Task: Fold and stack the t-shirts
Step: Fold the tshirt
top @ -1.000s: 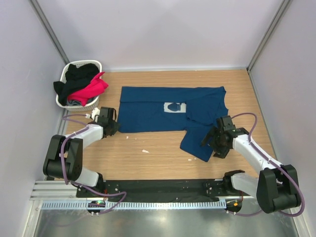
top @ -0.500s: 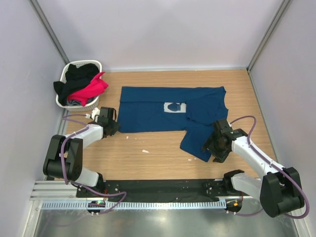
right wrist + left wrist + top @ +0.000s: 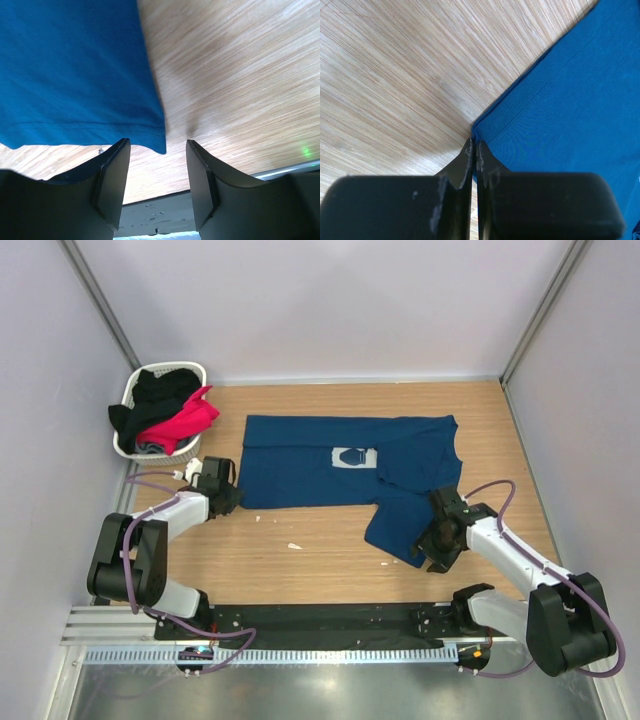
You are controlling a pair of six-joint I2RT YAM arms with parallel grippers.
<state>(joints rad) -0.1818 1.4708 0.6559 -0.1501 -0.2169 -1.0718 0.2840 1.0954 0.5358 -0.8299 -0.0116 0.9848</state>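
Observation:
A navy t-shirt (image 3: 330, 475) with a pale square chest print (image 3: 352, 456) lies spread on the wooden table, its right part folded over toward the front. My left gripper (image 3: 228, 498) is shut on the shirt's near-left corner (image 3: 485, 127); in the left wrist view the jaws (image 3: 475, 146) are pressed together on the hem. My right gripper (image 3: 432, 545) stands open at the shirt's near-right corner. In the right wrist view that corner (image 3: 157, 140) sits between the fingertips of the right gripper (image 3: 157, 145), untouched. Pink (image 3: 188, 420) and black (image 3: 160, 390) t-shirts are heaped in the basket.
A small white woven basket (image 3: 200, 370) stands at the back left against the wall. A few white scraps (image 3: 294, 546) lie on the wood in front of the shirt. The black base rail (image 3: 320, 620) runs along the near edge. Walls close in left, right and back.
My right gripper has moved slightly toward the near edge at the shirt's near-right corner, and its jaws have narrowed. The left gripper and the shirt have stayed put.

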